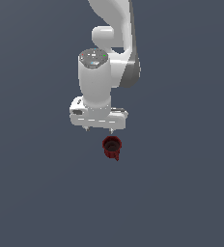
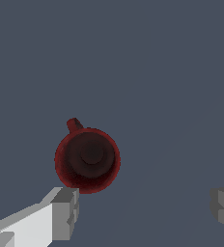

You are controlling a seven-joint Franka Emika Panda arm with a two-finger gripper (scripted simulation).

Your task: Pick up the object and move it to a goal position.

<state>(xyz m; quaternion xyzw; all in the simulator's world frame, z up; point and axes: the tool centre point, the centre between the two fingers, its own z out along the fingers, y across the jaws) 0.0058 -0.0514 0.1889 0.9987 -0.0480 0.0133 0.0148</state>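
In the exterior view, the plain grey-blue floor [image 1: 32, 193] fills the exterior view's left with nothing standing on it. Toward the centre, the white arm [image 1: 102, 77] comes down from the top edge, and its gripper [image 1: 99, 129] points downward, fingers spread wide with nothing between them. Just below the gripper, toward the exterior view's right of its midline, the dark red cup [image 1: 111, 146] sits upright on the floor, hollow centre facing up, a small tab protruding from its side. In the wrist view, the cup [image 2: 87, 160] lies off the line between the two grey fingertips [image 2: 65, 212], close to one and well apart from the other; neither touches it.
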